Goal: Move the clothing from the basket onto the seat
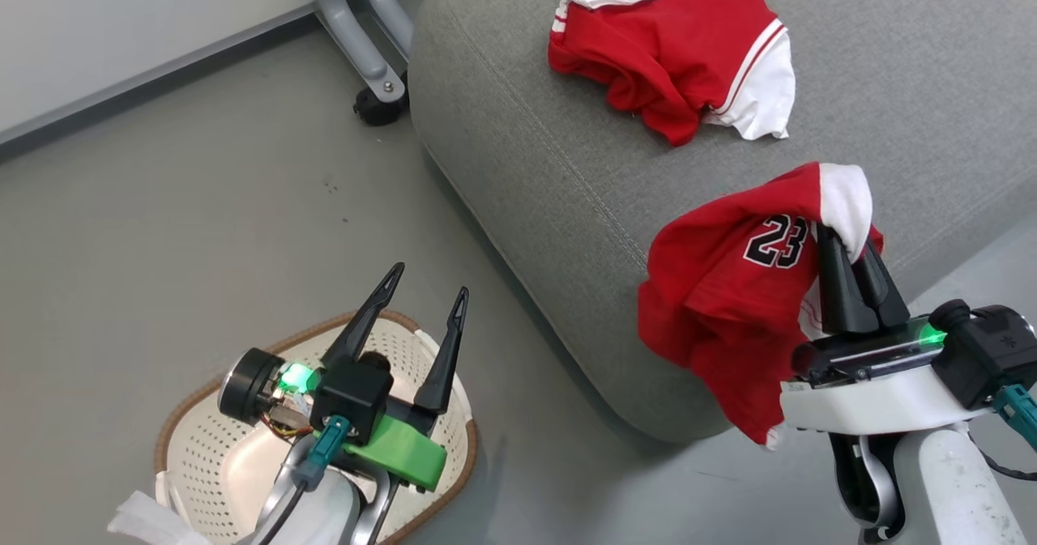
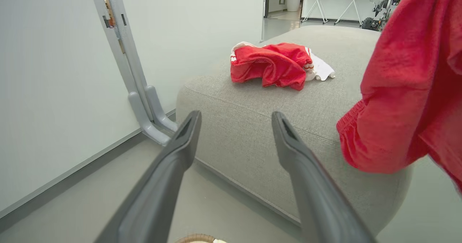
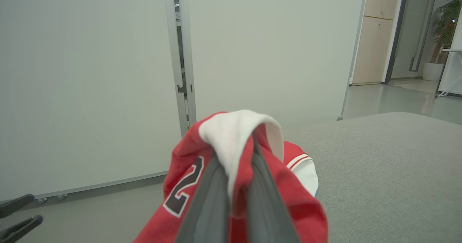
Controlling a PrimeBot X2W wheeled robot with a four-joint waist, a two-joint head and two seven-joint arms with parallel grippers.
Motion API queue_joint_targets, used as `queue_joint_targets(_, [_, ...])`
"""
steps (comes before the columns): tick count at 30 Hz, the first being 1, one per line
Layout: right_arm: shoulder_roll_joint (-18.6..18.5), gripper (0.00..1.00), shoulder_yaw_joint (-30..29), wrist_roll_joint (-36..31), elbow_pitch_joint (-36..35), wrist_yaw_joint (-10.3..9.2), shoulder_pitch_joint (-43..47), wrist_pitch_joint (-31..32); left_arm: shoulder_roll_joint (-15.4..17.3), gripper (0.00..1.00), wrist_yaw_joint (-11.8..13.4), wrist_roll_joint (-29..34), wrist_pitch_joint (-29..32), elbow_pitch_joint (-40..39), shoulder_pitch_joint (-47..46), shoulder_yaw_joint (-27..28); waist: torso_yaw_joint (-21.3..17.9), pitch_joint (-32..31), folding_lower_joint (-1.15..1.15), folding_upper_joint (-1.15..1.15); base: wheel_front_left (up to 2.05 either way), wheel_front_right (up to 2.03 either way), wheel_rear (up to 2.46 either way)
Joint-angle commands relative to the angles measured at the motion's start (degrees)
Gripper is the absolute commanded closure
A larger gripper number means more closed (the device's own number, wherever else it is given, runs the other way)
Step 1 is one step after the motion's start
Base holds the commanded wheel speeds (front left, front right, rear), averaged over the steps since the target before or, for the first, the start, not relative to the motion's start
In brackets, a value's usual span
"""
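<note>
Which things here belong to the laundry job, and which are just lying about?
Job: "23" garment, held by the right gripper; second red garment on the seat; basket; open left gripper.
Lying about: grey frame leg; potted plant.

Grey frame leg (image 1: 344, 27) on caster (image 1: 377, 110) — grey floor (image 1: 202, 229).

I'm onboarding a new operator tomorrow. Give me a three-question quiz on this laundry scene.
1. True or false: the left gripper is shut on clothing.
2. The "23" garment is: A) held by the left gripper; B) lying loose on the seat; C) held by the right gripper at the seat's edge.
3. Fill in: the other red garment lies loose on the ____.
Key: 1 false; 2 C; 3 seat.
</note>
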Motion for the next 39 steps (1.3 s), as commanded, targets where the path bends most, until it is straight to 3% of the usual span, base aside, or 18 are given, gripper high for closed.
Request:
queue_joint_targets(1, [0.15,1.00,-0.36,-0.01,-0.61,-0.08,-0.40,-0.19,0.91,0.00,-0.41,1.06,-0.02,0.03,0.10,-0.04,-2.24,2.86,0.00,0.00,0.00,0.00,0.00])
queue_joint_targets(10, [-3.81,1.00,-6.92,1.31,-5.18,-0.08,-10.72,-0.19,2.13,0.00,-2.29,4.40,-0.02,-0.74,-3.63,-2.10,-0.26,9.41,0.00,0.00,0.00,0.00,0.00])
queue_joint_targets(14, [-8.89,1.00,-11.55,1.84,-5.42,-0.08,-18.91,-0.18,2.72,0.00,-3.51,5.05,-0.02,-1.65,-5.62,-2.92,1.82,13.47,0.00,0.00,0.00,0.00,0.00])
queue_joint_targets(19, [-18.00,1.00,-15.86,3.53,-2.05,-0.08,-28.64,-0.18,3.03,0.00,-3.99,5.74,-0.02,-2.74,-7.65,-3.62,5.17,18.36,0.00,0.00,0.00,0.00,0.00])
queue_joint_targets(23, [-24.06,1.00,-17.84,4.88,3.40,-0.08,-35.16,-0.18,3.10,0.00,-3.66,6.19,-0.02,-3.61,-9.17,-3.63,7.97,21.93,0.00,0.00,0.00,0.00,0.00])
queue_joint_targets(28, [-28.83,1.00,-17.93,5.94,13.39,-0.08,-41.20,-0.18,2.71,0.00,-3.60,6.67,-0.02,-4.28,-11.20,-3.84,11.36,26.10,0.00,0.00,0.00,0.00,0.00])
queue_joint_targets(32, [-30.17,1.00,-17.30,6.22,23.84,-0.08,-44.93,-0.17,2.13,0.00,-3.51,6.74,-0.02,-4.47,-12.59,-3.99,14.02,28.34,0.00,0.00,0.00,0.00,0.00])
queue_joint_targets(39, [-28.33,1.00,-15.06,7.42,38.71,-0.08,-48.97,-0.18,1.46,0.00,-3.01,6.37,-0.02,-4.32,-13.38,-3.99,17.04,29.20,0.00,0.00,0.00,0.00,0.00])
